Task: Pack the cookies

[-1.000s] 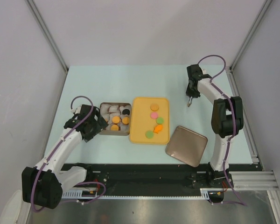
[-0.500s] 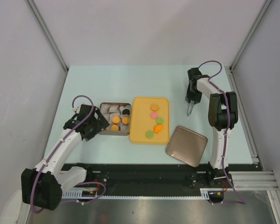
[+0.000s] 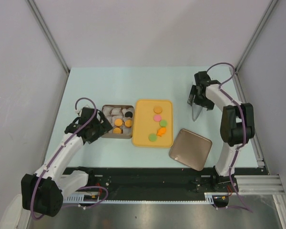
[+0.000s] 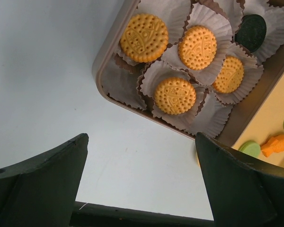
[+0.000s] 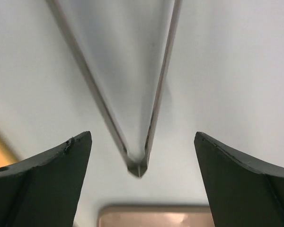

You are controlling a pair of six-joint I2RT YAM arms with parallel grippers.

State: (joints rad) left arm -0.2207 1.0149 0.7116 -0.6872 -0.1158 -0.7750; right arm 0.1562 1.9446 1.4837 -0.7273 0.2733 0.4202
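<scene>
Several orange cookies (image 4: 144, 30) and a black one (image 4: 251, 33) sit in white paper cups inside the brown tin (image 3: 105, 134). More cookies lie loose on the yellow tray (image 3: 142, 136): orange (image 3: 157, 109), pink (image 3: 157, 117) and green (image 3: 152, 137). My left gripper (image 3: 99, 128) (image 4: 141, 142) hangs open over bare table at the tin's near left corner, holding nothing. At the right, my right gripper (image 3: 198, 101) (image 5: 143, 137) is open, and thin metal tongs (image 3: 196, 114) (image 5: 159, 94) lie on the table between its fingers, touched by neither.
The tin's copper lid (image 3: 190, 148) (image 5: 156, 216) lies flat just right of the yellow tray, near the tongs' tip. Grey walls and metal frame rails (image 3: 245, 102) close in the pale table on both sides.
My right gripper has opened wide and let go of the tongs, which now lie on the table. Its arm swung slightly right. The left arm has barely moved.
</scene>
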